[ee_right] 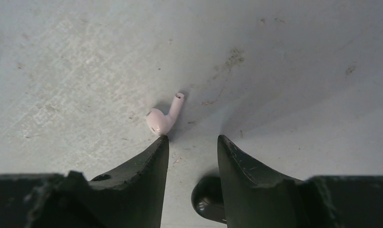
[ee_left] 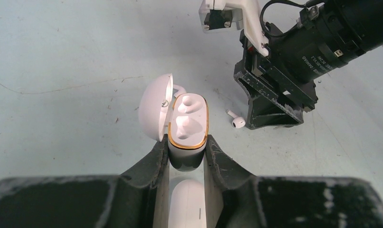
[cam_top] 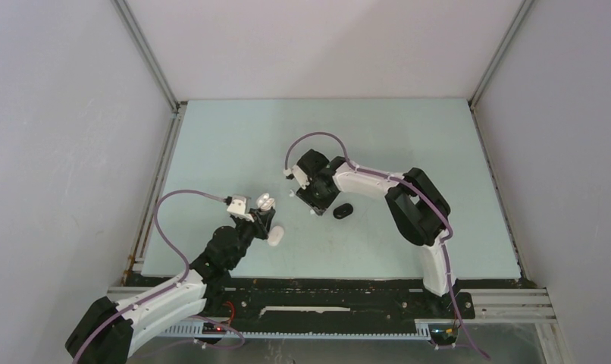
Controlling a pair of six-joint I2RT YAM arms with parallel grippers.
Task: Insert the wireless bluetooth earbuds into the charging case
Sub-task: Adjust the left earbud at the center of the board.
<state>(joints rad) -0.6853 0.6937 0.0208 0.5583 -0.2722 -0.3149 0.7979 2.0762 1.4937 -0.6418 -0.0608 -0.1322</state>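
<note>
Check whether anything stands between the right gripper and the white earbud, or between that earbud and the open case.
Nothing visible does. The earbud lies on bare table just ahead of the open right gripper. The case, clamped in the left gripper, has its lid swung aside and both wells empty.

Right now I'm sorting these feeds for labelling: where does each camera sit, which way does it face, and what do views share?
Top external: above and behind the bases, looking down on the table; both arms show.
Left wrist: on the left arm, facing along the left claw, shut on the open white case.
Right wrist: on the right arm, facing down past the open right claw at a white earbud.
Shared: both wrist views show that earbud.
</note>
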